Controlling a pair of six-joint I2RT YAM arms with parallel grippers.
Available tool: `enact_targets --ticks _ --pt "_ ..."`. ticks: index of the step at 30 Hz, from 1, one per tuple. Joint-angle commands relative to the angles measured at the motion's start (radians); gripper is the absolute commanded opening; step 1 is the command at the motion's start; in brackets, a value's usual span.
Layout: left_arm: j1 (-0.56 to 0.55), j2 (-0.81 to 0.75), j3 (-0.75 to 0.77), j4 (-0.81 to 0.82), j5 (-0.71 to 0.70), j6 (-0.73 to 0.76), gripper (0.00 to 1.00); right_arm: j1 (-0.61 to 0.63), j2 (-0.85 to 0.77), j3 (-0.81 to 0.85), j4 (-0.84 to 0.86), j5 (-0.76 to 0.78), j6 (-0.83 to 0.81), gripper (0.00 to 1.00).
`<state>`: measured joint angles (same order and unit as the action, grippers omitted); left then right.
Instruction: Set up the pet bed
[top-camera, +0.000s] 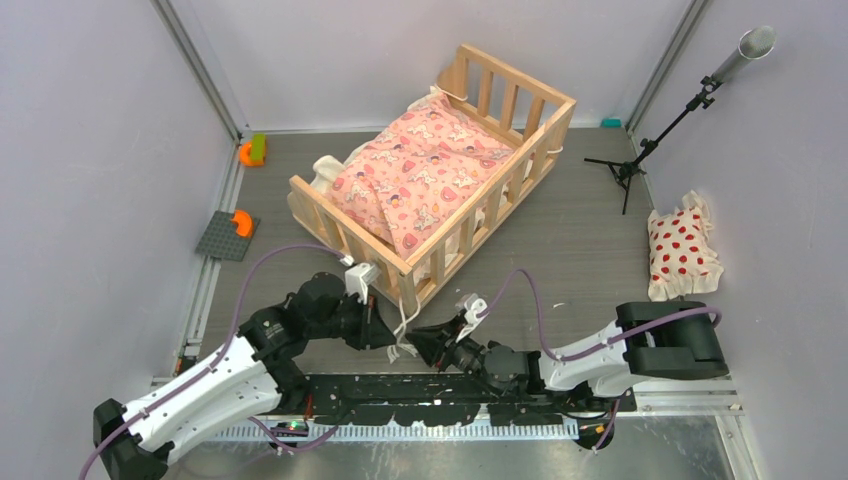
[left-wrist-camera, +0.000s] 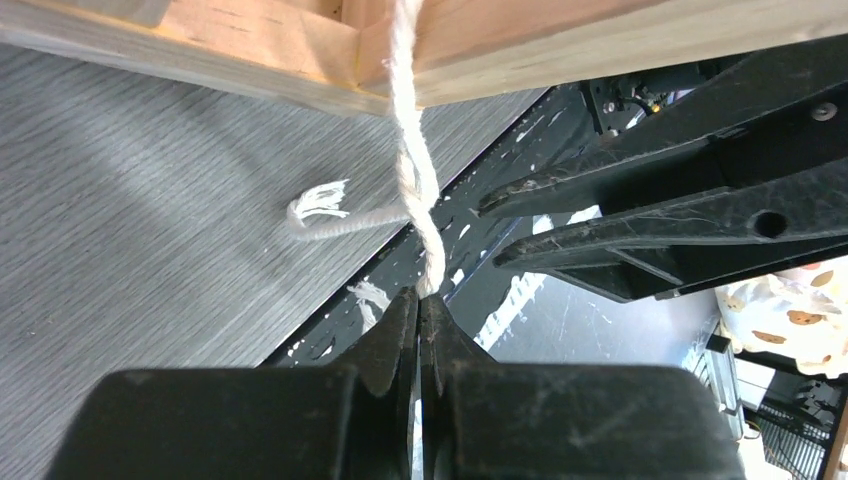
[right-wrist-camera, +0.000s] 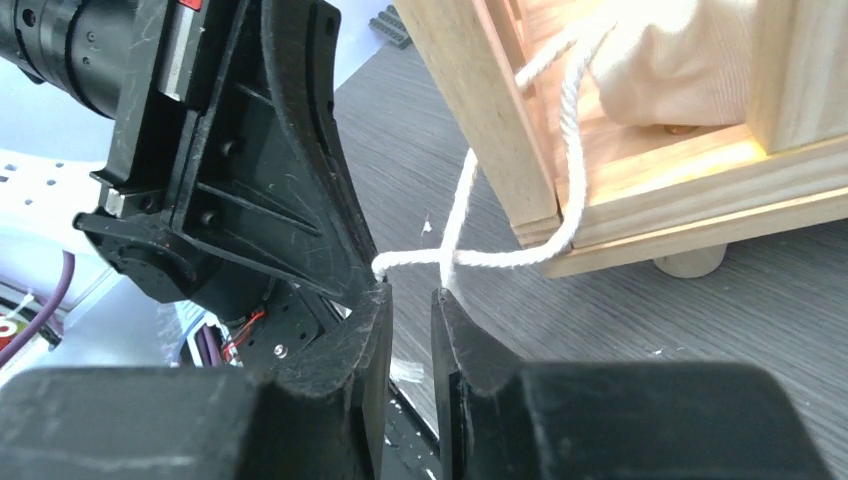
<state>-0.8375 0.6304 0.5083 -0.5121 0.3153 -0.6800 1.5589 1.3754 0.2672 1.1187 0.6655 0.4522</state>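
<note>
The pet bed (top-camera: 548, 128) stands mid-table, a light wooden crib with a pink cartoon-print cushion (top-camera: 420, 175) lying in it. Cream ties (top-camera: 404, 322) hang from its near corner post. My left gripper (top-camera: 392, 338) is at that corner. In the left wrist view it (left-wrist-camera: 420, 296) is shut on a twisted tie (left-wrist-camera: 415, 170) that runs up to the bed's bottom rail (left-wrist-camera: 250, 40). My right gripper (top-camera: 414, 342) faces it from the right. In the right wrist view its jaws (right-wrist-camera: 410, 292) stand narrowly open, with the crossed ties (right-wrist-camera: 500, 258) just beyond its tips and nothing between them.
A white pillow with red dots (top-camera: 682, 250) lies at the right wall. A small tripod stand (top-camera: 640, 155) is behind it. Orange toys (top-camera: 252, 150) and a grey plate (top-camera: 226, 238) sit by the left wall. One loose tie end (left-wrist-camera: 318, 200) lies frayed on the table.
</note>
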Motion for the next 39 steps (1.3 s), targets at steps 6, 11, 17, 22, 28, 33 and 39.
enact_targets --ticks 6,11,17,22,28,33,39 --pt "-0.005 0.003 0.003 0.064 0.018 0.066 0.0 0.007 -0.203 0.126 -0.428 0.108 0.357 0.31" --pt "-0.005 -0.034 -0.027 0.114 0.023 0.141 0.0 0.007 -0.279 0.276 -0.924 0.202 0.789 0.34" --pt "-0.005 -0.128 -0.085 0.202 0.022 0.193 0.0 0.007 -0.246 0.289 -0.961 0.177 1.085 0.35" --pt "-0.005 -0.149 -0.097 0.206 0.041 0.235 0.0 0.006 -0.195 0.326 -0.966 0.143 1.2 0.37" --pt "-0.005 -0.134 -0.091 0.197 0.054 0.26 0.0 -0.003 -0.17 0.327 -0.929 0.104 1.244 0.43" --pt "-0.006 -0.114 -0.082 0.196 0.072 0.267 0.0 -0.015 -0.14 0.31 -0.876 0.08 1.279 0.44" --pt "-0.006 -0.12 -0.085 0.193 0.093 0.266 0.0 -0.05 -0.09 0.301 -0.798 0.034 1.305 0.44"
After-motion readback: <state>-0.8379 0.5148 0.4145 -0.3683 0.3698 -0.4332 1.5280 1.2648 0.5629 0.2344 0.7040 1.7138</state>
